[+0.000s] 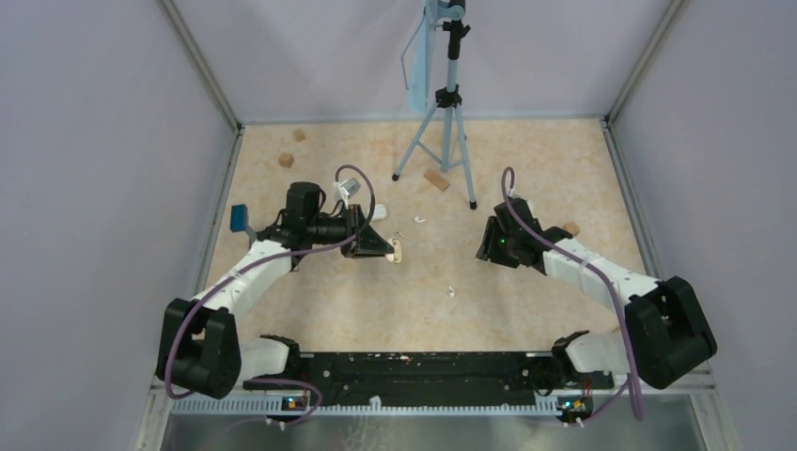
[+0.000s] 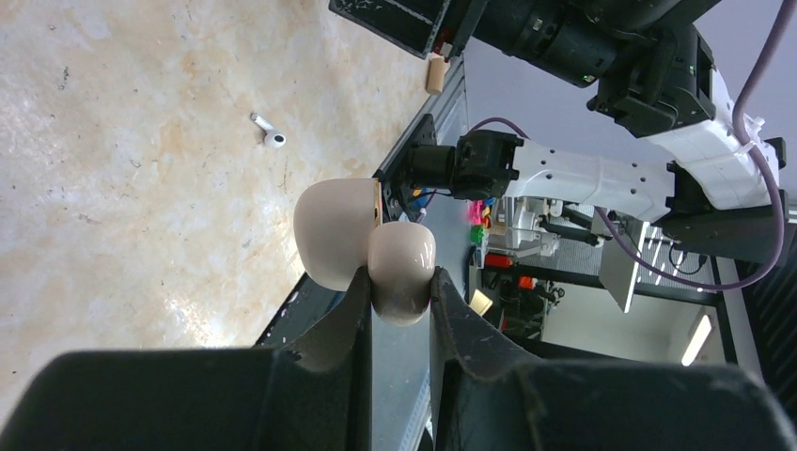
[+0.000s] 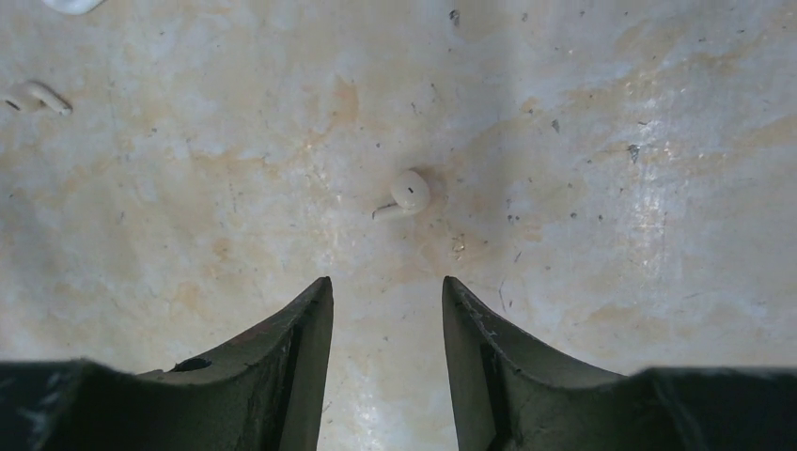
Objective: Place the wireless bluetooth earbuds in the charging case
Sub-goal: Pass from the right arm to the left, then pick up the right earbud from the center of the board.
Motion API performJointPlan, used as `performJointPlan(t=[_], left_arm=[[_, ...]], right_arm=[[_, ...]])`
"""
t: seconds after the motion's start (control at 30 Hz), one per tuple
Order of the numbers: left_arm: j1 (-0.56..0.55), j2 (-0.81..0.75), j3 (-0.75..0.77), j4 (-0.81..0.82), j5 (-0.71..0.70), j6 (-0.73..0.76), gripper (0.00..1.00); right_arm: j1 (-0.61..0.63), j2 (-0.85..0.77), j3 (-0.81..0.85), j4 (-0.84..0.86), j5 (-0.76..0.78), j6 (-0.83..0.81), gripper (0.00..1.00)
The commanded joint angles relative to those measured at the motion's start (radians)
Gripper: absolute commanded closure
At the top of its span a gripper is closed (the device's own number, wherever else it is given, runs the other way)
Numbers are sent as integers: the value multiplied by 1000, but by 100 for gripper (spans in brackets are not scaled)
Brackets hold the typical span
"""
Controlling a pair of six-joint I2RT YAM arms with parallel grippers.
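My left gripper (image 1: 383, 247) is shut on a small rounded cream charging case (image 1: 398, 250) and holds it well above the table. In the left wrist view the case (image 2: 402, 272) sits between the fingertips with its lid (image 2: 334, 235) swung open to the left. A white earbud (image 2: 269, 132) lies on the table beyond it. My right gripper (image 1: 485, 242) is open and empty, low over the table. In the right wrist view an earbud (image 3: 406, 193) lies just ahead of the open fingers (image 3: 305, 329), and a second one (image 3: 36, 95) lies at the far left. Two earbuds (image 1: 420, 220) (image 1: 451, 291) show from above.
A tripod (image 1: 442, 122) stands at the back centre. Tan wooden blocks (image 1: 435, 179) (image 1: 286, 160) (image 1: 299, 134) (image 1: 570, 228) are scattered about. Another small pale case (image 1: 350, 186) lies behind the left arm. A blue object (image 1: 240, 218) sits by the left wall.
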Motion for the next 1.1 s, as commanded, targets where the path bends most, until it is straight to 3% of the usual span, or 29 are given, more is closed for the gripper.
performJointPlan(t=[0.0, 0.17, 0.5, 0.9, 1.07], left_arm=[[2, -11, -7, 35, 30, 15, 100], [1, 3, -21, 66, 49, 2, 100], [1, -1, -25, 95, 65, -15, 100], [1, 7, -46, 128, 90, -26, 100], [0, 2, -49, 130, 89, -27, 100]], right_arm=[[-10, 56, 46, 51, 85, 5, 55], [-12, 117, 42, 104, 87, 6, 57], [-29, 190, 20, 190, 86, 19, 71], [-30, 236, -4, 247, 38, 2, 79], [-29, 216, -1, 221, 45, -21, 73]])
